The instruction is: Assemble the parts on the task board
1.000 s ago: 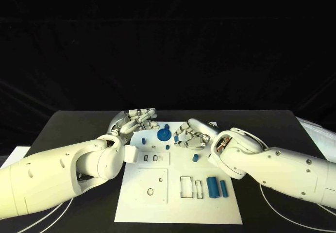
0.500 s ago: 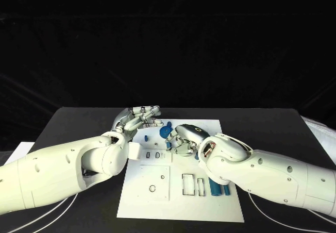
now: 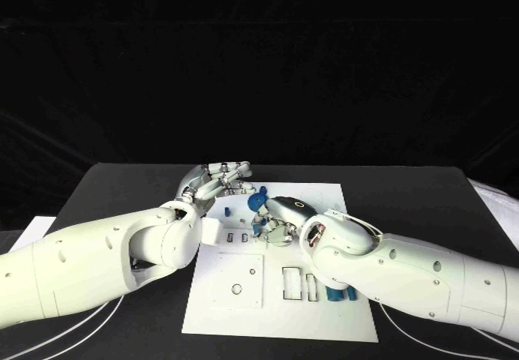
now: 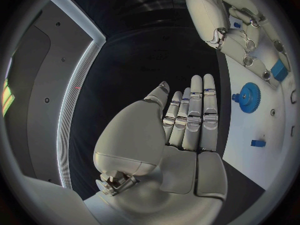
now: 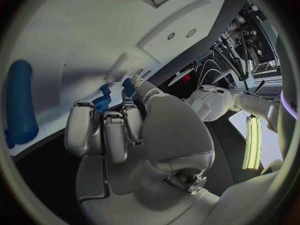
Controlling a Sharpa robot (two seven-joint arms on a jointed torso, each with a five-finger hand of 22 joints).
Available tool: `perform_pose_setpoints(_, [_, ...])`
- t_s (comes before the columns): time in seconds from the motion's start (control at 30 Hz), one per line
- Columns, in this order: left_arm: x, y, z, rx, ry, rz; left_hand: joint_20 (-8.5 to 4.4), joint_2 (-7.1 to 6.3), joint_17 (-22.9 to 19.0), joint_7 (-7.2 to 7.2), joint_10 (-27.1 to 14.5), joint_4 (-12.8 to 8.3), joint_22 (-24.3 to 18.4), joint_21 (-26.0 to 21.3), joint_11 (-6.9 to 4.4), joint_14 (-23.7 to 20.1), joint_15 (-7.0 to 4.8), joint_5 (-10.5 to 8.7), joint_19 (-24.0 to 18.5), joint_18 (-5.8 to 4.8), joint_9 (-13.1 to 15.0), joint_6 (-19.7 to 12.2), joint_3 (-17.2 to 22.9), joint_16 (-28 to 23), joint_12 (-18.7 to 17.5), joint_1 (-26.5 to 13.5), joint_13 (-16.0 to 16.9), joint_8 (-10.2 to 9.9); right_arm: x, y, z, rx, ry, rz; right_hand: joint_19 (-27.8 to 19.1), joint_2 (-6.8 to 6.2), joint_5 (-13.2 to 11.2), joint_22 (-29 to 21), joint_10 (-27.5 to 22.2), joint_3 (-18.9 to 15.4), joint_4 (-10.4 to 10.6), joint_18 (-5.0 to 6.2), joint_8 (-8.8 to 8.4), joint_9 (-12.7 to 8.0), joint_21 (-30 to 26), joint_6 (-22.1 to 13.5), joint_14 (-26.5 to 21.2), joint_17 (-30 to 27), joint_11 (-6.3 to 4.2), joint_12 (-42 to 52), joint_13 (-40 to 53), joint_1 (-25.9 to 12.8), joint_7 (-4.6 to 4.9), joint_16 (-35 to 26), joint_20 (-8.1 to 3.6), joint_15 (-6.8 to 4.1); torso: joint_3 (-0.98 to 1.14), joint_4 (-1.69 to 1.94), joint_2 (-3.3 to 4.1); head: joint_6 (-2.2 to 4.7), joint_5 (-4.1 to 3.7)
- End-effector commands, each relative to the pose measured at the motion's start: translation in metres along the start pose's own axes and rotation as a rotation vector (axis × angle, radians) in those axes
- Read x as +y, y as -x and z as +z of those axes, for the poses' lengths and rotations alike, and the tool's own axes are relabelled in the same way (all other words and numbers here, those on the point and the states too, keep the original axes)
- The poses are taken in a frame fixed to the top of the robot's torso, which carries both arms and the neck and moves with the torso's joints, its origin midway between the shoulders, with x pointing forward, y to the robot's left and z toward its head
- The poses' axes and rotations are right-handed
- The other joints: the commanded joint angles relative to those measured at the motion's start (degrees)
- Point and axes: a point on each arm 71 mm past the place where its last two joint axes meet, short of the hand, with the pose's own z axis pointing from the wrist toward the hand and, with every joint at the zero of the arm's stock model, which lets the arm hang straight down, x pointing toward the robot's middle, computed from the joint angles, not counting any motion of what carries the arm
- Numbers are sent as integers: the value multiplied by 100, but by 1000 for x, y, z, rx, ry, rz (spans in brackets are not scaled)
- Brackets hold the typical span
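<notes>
Fingers of our left hand lie straight, side by side, holding nothing, beside the task board; our right hand curls over blue parts there, grip unclear. A blue gear sits on the board.

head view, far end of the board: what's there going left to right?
The left silver many-fingered hand at the far-left corner of the white task board → small blue peg standing on the board → round blue gear → the right silver many-fingered hand, fingers curled down over the board.
</notes>
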Motion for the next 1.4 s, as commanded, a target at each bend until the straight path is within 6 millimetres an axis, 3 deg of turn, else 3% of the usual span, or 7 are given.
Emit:
perform_pose_setpoints(0.03, [-1, -3, 0, 13, -6, -6, 10, -45, 8, 19, -3, 10, -8, -38, 28, -28, -7, 12, -20, -4, -5, -35, 32, -22, -28, 32, -6, -15, 2, -4, 1, 27, 2, -22, -32, -2, 29, -4, -32, 26, -9, -87, 15, 53, -23, 47, 499, 1001, -8, -38, 83, -76, -5, -28, -18, 9, -3, 2, -4, -9, 15])
perform_pose_setpoints(0.93, [-1, -3, 0, 14, -4, -7, 11, -46, 11, 20, -3, 7, -10, -42, 29, -33, -6, 12, -24, -5, -4, -34, 40, -26, -28, 29, -6, -14, 3, -13, 2, 72, -10, -41, -81, -101, -129, -115, -205, -7, 11, -67, -71, 36, -87, -47, 479, 910, 22, -298, -136, -234, 33, -83, 1, 31, 3, -8, -4, -44, 69])
perform_pose_setpoints(1.4, [-1, -3, 0, 15, -2, -7, 12, -51, 16, 25, -8, -2, -11, -48, 32, -41, -4, 11, -30, -5, -5, -38, 53, -32, -30, 28, -7, -15, 2, -13, 1, 69, -10, -46, -155, -307, -67, -267, -499, -142, 39, -42, -235, -12, -182, -286, 452, 799, 108, -723, -506, -393, 132, -156, 60, 101, 2, -6, -4, -43, 75])
